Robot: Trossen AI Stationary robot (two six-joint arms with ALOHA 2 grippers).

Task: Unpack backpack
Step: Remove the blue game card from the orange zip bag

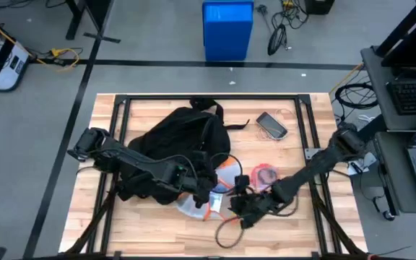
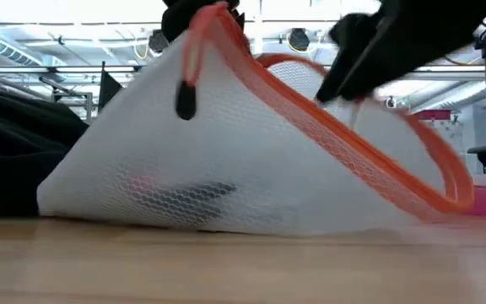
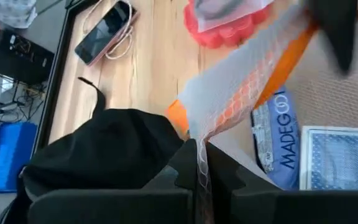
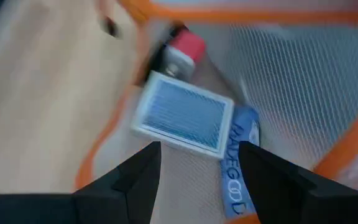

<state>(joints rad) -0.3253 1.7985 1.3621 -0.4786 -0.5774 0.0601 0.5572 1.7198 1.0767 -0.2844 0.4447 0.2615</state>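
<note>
White mesh pouch [image 2: 251,160], pinched by left gripper [image 3: 201,163], screens backpack [image 1: 175,141]; right gripper [image 4: 197,168] spread.

High view: overhead, facing straight down, far enough to take in whole wooden table [image 1: 150,217] and floor around it.
Low view: at tabletop height, facing level across wood, very close to white mesh pouch [image 2: 251,160], which fills most of frame; ceiling lights behind.
Left wrist view: looks past own fingers [image 3: 179,177] across mesh pouch [image 3: 241,93] toward phone [image 3: 104,31].
Right wrist view: close, looks down into pouch at blue card box [image 4: 182,121].
Shared: mesh pouch in all four views; card box [image 3: 337,158] in both wrist views.
</note>
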